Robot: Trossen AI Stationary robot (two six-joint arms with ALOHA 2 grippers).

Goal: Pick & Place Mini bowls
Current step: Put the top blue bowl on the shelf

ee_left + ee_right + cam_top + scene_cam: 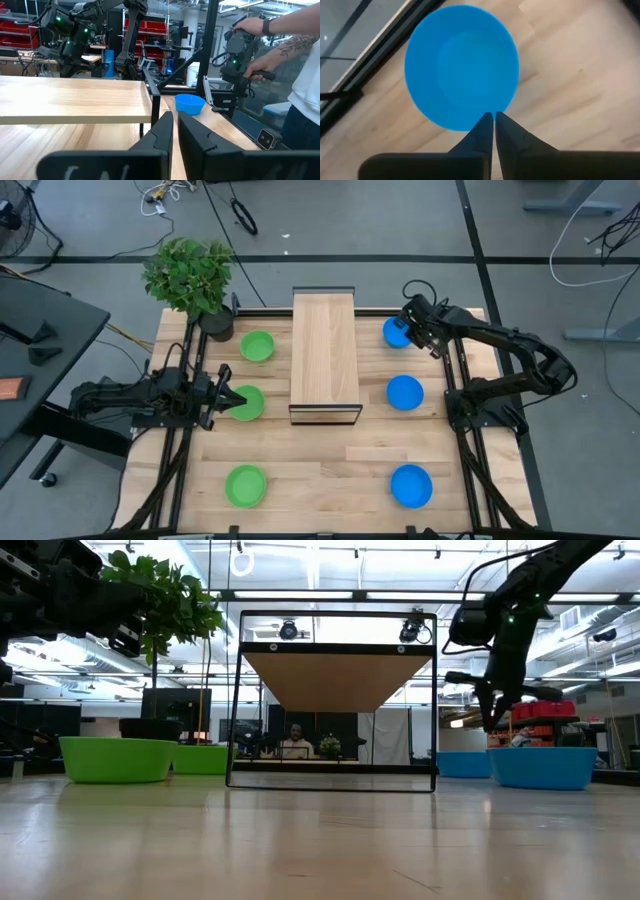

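Right gripper [494,116] is hanging over the far blue mini bowl [461,65] at one o'clock, jaws pressed together and empty, likely lining up. Left gripper [222,398], pinched shut too, is pointing at the middle green bowl [247,403] at nine o'clock.

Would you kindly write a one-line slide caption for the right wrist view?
Right tool, fingers shut, poised directly above a blue mini bowl on the wooden table.
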